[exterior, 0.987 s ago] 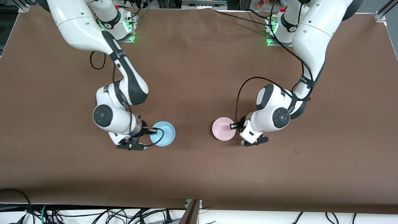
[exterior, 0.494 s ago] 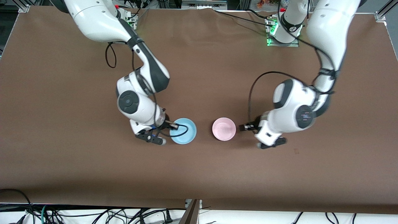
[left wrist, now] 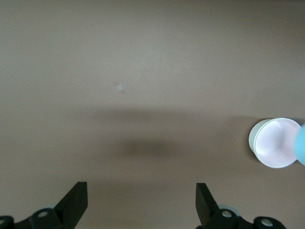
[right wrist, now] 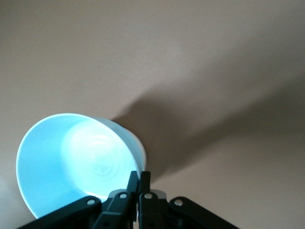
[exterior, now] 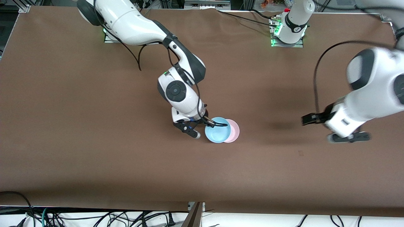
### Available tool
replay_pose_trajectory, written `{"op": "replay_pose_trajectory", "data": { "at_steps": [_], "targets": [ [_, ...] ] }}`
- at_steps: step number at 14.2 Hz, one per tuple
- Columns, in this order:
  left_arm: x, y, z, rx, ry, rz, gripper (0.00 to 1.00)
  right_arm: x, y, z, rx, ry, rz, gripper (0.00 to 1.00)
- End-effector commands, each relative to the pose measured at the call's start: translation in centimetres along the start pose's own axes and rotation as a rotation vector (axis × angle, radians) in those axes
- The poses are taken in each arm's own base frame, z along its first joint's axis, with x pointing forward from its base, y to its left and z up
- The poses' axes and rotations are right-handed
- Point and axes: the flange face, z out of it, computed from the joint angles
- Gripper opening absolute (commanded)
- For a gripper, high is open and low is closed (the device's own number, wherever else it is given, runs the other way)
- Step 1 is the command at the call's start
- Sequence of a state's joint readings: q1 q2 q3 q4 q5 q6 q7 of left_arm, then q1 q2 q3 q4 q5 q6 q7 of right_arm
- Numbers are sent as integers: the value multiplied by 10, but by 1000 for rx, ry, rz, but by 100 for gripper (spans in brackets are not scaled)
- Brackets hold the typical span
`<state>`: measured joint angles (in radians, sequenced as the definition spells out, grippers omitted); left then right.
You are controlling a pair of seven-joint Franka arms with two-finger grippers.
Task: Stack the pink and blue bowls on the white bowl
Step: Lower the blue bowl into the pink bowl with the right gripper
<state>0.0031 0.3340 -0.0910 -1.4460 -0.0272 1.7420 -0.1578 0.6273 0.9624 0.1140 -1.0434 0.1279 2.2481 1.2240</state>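
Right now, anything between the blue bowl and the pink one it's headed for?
Nothing visible. The right gripper is shut on the blue bowl, which already overlaps the pink bowl in the front view. The left gripper, open, is up over bare table toward the left arm's end.

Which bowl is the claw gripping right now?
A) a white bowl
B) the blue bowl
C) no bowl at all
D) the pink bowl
B: the right claw is pinched shut on the rim of the blue bowl, carrying it over the pink bowl, while the left claw is open over bare table.
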Motion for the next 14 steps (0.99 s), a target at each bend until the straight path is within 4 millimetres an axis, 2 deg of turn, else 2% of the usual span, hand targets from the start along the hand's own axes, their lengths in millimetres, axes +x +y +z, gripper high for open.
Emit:
{"op": "replay_pose_trajectory", "data": {
  "at_steps": [1, 3, 4, 8, 11, 14],
  "targets": [
    [-33, -33, -52, 48, 1, 4, 100, -11, -14, 5, 34, 13, 53, 0],
    [-42, -48, -78, 53, -11, 41, 100, -22, -17, 12, 43, 23, 58, 0],
    [-47, -53, -83, 57, -44, 33, 100, -30, -16, 19, 34, 31, 61, 0],
    [-48, -77, -84, 46, -80, -9, 100, -39, -17, 27, 38, 56, 47, 0],
    [-46, -76, -79, 43, -88, -5, 100, -42, -17, 30, 34, 64, 38, 0],
    [-44, -68, -75, 48, -93, 3, 100, -44, -13, 43, 15, 79, 22, 0]
  ]
}}
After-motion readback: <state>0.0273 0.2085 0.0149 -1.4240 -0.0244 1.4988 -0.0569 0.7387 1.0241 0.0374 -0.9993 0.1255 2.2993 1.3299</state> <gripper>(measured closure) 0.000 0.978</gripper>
